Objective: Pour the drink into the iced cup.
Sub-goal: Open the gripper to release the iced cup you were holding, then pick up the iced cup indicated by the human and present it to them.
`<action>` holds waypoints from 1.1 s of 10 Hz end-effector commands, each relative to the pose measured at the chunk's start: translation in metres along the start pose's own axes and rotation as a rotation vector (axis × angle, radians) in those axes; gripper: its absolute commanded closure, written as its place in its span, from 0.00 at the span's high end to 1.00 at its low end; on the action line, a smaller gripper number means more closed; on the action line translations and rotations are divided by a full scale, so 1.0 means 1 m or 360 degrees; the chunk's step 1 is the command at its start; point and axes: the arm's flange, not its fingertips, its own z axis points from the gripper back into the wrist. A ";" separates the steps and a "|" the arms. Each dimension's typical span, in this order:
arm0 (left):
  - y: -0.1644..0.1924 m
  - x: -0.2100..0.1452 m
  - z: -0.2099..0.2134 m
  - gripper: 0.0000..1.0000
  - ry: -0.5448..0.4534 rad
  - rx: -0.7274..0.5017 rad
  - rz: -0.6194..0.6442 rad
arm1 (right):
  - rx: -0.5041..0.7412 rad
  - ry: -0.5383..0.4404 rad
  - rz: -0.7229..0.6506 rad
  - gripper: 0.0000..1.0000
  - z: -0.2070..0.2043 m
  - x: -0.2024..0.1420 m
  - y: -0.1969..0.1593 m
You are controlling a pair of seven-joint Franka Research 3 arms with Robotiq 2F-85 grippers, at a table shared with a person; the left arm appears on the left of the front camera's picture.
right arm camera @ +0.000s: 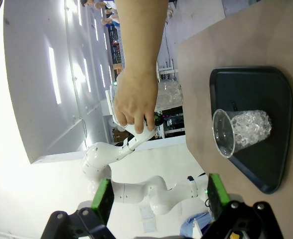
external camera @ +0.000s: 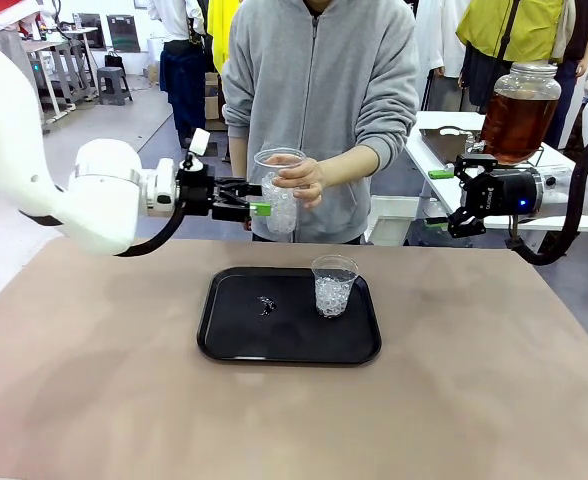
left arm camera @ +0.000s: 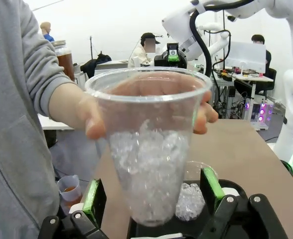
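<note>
The left end effector reaches in from 9 o'clock, level above the far edge of the tabletop. Its jaws are spread wide around the lower half of the held cup. In the left wrist view the green pads stand on either side of the cup with a gap between each pad and its clear wall, so they do not grip it. A person's hand, coming from a grey sleeve at 12 o'clock, wraps the cup just below the rim and carries it upright. White ice fills more than half of it. The black tray lies at the middle of the tabletop. The tray cup, also clear and part-filled with ice, stands upright toward the tray's 2 o'clock. A small glinting patch lies on the tray toward 9 o'clock of that cup, apart from it. The right end effector hangs at 3 o'clock, above the tabletop's far right corner, pointing toward the held cup, jaws wide and empty. The drink, amber-brown, sits in the jar at 1 o'clock, behind the right end effector on a white side table, well apart from both cups.
</note>
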 end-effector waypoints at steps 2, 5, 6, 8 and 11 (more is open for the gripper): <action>-0.021 -0.001 0.046 1.00 -0.0016 0.0034 0.0031 | 0.0001 -0.0001 0.0006 1.00 0.000 0.000 0.001; -0.038 -0.016 0.105 1.00 0.0083 -0.0006 -0.0024 | 0.0001 -0.0001 0.0006 1.00 0.000 0.000 0.001; -0.042 -0.023 0.120 1.00 0.0072 -0.0036 -0.0027 | 0.0001 -0.0001 0.0006 1.00 0.000 0.000 0.001; -0.047 -0.035 0.142 1.00 0.0007 -0.0055 -0.0044 | 0.0001 -0.0001 0.0006 1.00 0.000 0.000 0.001; -0.045 -0.036 0.146 1.00 0.0021 -0.0029 -0.0020 | 0.0001 -0.0001 0.0006 1.00 0.000 0.000 0.001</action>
